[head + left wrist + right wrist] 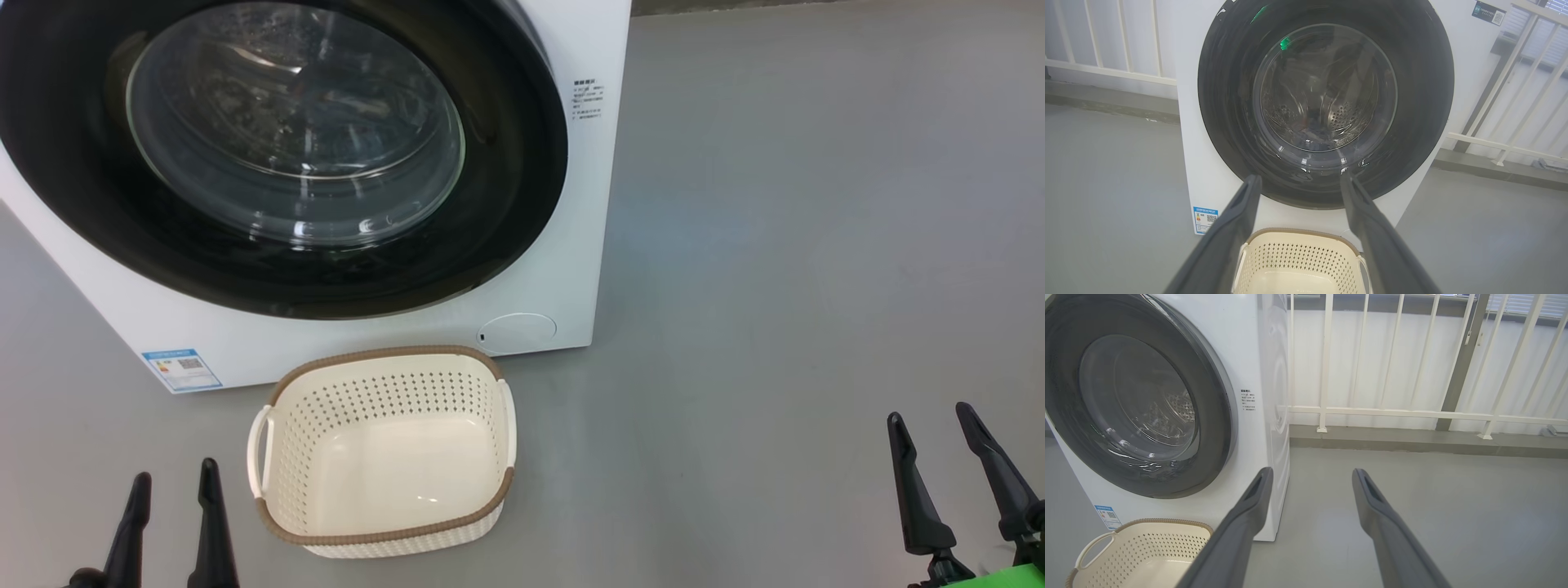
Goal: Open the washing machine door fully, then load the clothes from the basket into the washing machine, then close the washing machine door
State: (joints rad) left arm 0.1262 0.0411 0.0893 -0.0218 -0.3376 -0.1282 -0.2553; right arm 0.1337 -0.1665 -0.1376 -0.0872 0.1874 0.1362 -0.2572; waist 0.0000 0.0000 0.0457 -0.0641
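Washing machine door [506,204] sits shut behind the empty basket [384,355] on the floor; left end effector [175,469] and right end effector [931,412] gape wide, holding nothing. Stiff, hinged and glossy, the door looks best pulled at its right rim edge.

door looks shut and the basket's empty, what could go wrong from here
1. The washing machine door looks closed, but the pictures can't show whether it latched, so it might swing open.
2. The empty basket stands on the floor close to the open left hand. Moving that arm forward could knock it aside.
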